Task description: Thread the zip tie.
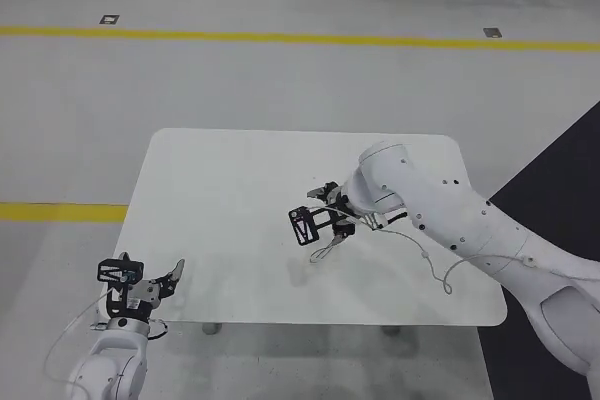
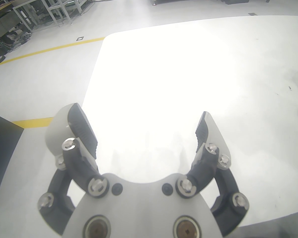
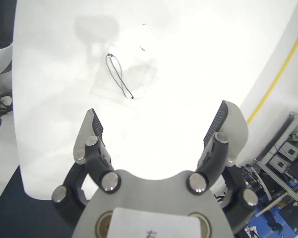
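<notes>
A thin grey zip tie [image 3: 116,74], bent into a crossed loop, lies on a clear plastic sheet [image 3: 136,80] on the white table [image 3: 188,25]. My right gripper [image 3: 157,107] hovers open above the table, a short way from the tie, with nothing between its fingers. From above, the right gripper [image 1: 316,210] is over the table's middle and the zip tie [image 1: 323,249] lies just beside it toward the front edge. My left gripper [image 1: 148,272] hangs open and empty at the table's front left corner. In its own view the left gripper [image 2: 139,110] faces across the bare table [image 2: 176,75].
A small dark speck [image 3: 142,48] lies on the table beyond the tie. A dark surface [image 1: 580,200] borders the table on the right. Yellow floor lines [image 1: 280,38] run behind and to the left. Metal racks [image 2: 52,3] stand far off on the floor.
</notes>
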